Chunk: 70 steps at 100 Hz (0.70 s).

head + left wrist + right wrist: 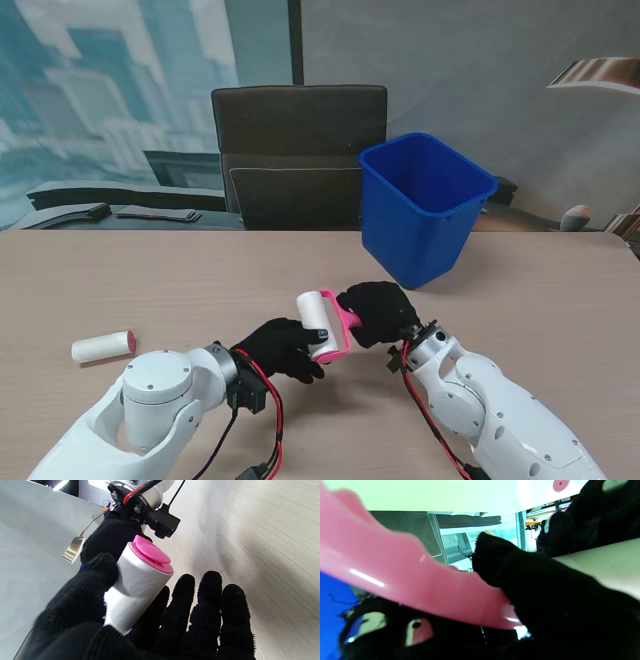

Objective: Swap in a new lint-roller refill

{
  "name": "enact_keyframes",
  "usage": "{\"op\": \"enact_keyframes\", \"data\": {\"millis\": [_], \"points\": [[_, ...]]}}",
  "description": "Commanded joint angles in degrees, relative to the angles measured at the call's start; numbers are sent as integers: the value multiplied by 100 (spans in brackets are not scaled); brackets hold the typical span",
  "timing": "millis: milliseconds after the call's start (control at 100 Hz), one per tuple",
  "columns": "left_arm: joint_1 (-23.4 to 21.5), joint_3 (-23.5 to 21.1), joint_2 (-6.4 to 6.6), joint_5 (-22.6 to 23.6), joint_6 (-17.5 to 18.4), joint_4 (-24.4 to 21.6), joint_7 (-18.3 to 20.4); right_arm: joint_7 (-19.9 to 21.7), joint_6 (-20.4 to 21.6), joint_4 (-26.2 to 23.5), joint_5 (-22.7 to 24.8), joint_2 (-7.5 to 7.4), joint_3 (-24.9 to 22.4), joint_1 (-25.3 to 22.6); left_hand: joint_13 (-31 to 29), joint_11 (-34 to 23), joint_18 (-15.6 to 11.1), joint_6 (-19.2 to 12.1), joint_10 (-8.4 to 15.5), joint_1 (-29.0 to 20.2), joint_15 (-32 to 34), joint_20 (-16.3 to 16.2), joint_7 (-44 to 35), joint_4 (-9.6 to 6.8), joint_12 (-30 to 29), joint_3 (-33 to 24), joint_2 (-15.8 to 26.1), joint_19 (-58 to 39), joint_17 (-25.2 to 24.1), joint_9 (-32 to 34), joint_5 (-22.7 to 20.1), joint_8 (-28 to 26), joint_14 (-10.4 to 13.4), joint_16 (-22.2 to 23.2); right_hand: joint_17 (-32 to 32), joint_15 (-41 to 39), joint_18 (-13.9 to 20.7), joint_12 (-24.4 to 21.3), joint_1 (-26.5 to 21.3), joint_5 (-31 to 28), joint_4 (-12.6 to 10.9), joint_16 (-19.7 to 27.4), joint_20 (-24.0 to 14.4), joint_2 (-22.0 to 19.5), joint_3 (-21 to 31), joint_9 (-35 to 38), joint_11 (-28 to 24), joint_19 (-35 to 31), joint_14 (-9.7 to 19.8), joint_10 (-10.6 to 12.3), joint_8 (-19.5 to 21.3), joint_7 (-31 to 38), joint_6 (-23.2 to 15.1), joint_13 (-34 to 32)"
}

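The roller (pixel 322 324) is up off the table (pixel 200 290), held between my two hands in front of me, nearer to me than the bin (pixel 425 205). I judge it is held this way so that one hand can steady the pink handle (pixel 402 580) while the other works the white roll (pixel 136 585) off its core. The bin stands just beyond, probably there to take the used roll. The spare refill (pixel 103 346) lies on the table well off to my left, apart from both hands and waiting its turn.

My right hand (pixel 378 312) is clamped around the handle; its wrist view shows the pink plastic running across the glove with fingers wrapped over it. My left hand (pixel 285 349) is at the roll. In its wrist view the thumb (pixel 100 572) presses the side of the white cylinder, and the roll lies against the palm and the base of the index finger. The other fingers (pixel 210 597) reach straight out past it, so the hold is a thumb-against-palm pinch, not a full wrap. The pink end cap (pixel 152 555) faces away from the palm.

The roll looks seated on the roller, so I judge the pull-off is not yet done.
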<state>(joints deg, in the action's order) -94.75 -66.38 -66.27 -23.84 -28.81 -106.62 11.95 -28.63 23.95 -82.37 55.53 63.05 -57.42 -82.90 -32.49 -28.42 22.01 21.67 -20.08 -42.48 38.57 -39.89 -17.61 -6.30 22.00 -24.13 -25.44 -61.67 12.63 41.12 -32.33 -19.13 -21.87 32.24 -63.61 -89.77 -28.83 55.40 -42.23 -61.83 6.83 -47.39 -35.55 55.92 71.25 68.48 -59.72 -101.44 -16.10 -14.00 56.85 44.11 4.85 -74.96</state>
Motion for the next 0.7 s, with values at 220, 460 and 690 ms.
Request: {"op": "enact_keyframes", "data": {"millis": [220,460,690], "points": [[97,153,-179,117,-293,-50,-435,-27,138,-156,-31,106,156,-40,-473,-419,-218,-610,306,-604,436,45,-1199,235,107,-873,229,-556,305,353,-65,-634,223,70,-79,-19,2520,-6,-1142,-717,-291,43,-69,-791,1870,89,-161,-39,3113,103,485,1384,-1639,-104],[21,146,-355,156,-318,-184,-1125,8,360,-123,-64,104,213,-65,-1163,322,-240,-858,608,-2104,1002,192,-2664,590,1161,-1430,-208,-1275,884,1643,-112,-573,360,-2,-20,235,2533,-91,-1097,-654,-270,153,-49,-858,1870,79,-60,61,3013,178,401,1245,-1642,-105],[-67,134,-253,587,201,-178,-1003,442,361,-235,10,8,-9,-155,-1229,33,-272,-951,663,-2407,1459,100,-2888,587,1651,-1229,-47,-1524,922,1698,-165,-380,286,264,1406,3271,2025,-1392,-601,589,-544,1391,-20,-1862,220,-839,1023,1558,1792,157,-1333,-62,-964,296]]}}
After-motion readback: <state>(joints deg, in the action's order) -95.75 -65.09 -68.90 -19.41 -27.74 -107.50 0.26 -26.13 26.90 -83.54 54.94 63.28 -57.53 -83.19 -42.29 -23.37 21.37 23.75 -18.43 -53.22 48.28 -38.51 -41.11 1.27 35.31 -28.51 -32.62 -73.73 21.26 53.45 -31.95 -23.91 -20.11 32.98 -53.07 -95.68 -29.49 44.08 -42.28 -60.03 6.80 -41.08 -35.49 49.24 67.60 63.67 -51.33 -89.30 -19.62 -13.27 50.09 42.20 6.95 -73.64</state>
